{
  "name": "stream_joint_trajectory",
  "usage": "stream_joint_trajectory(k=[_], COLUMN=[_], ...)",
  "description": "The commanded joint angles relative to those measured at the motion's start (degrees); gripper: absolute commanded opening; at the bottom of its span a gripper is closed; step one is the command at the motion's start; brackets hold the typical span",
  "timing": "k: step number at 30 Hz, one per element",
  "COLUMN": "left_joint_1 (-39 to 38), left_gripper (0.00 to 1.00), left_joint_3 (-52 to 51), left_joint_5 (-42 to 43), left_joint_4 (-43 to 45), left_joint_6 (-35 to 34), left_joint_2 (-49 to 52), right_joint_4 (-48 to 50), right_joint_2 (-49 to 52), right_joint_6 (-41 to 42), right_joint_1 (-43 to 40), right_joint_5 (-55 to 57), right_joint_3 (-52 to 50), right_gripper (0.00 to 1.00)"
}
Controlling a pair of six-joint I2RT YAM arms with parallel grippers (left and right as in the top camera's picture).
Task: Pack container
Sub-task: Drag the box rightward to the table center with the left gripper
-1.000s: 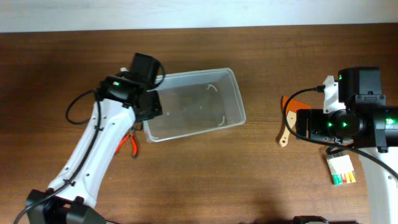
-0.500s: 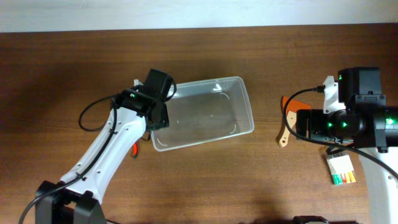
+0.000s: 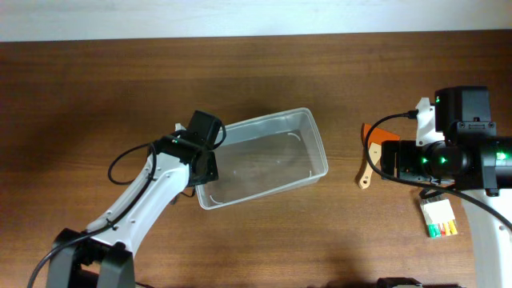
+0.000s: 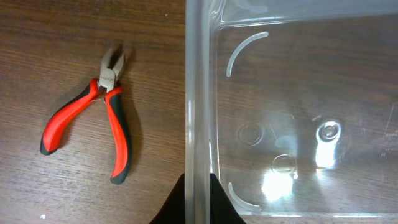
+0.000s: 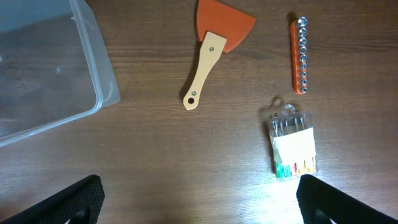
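Red-handled pliers [image 4: 93,118] on table just left of container [image 3: 268,160], left gripper [image 4: 198,194] clamped on its wall, tub mid-table, dragged nearer the robot than a second ago, orange scraper [image 5: 211,43], socket rail [image 5: 300,55], bit pack [image 5: 293,149] to its right, right gripper [image 5: 199,205] fingers wide apart above them

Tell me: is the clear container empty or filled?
Empty. Only bare clear floor shows inside the container; the pliers lie outside it.

Overhead top-down — wrist views closer, sharing container [image 3: 264,160].
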Motion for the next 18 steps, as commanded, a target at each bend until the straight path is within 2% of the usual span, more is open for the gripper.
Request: stream_joint_trajectory(k=[1, 8, 15, 18], left_joint_1=[-0.2, -0.2, -0.2, -0.2], left_gripper=[0.02, 0.02, 0.02, 0.09], left_joint_3=[-2.1, -2.1, -2.1, -2.1], left_joint_5=[-3.6, -4.1, -11.1, -13.6], left_joint_4=[0.5, 5.5, 8.9, 9.0], left_joint_6=[1.8, 7.4, 7.6, 7.6], left_joint_2=[-0.2, -0.2, -0.2, -0.2], right_joint_4=[0.0, 0.0, 0.0, 0.0], right_joint_2=[-0.4, -0.4, -0.4, -0.4], right_joint_6=[-0.3, -0.3, -0.3, -0.3], right_joint_1=[0.3, 0.3, 0.3, 0.3], right_joint_5=[0.9, 0.9, 0.9, 0.9], right_joint_3=[1.0, 1.0, 1.0, 1.0], right_gripper=[0.99, 0.99, 0.99, 0.99])
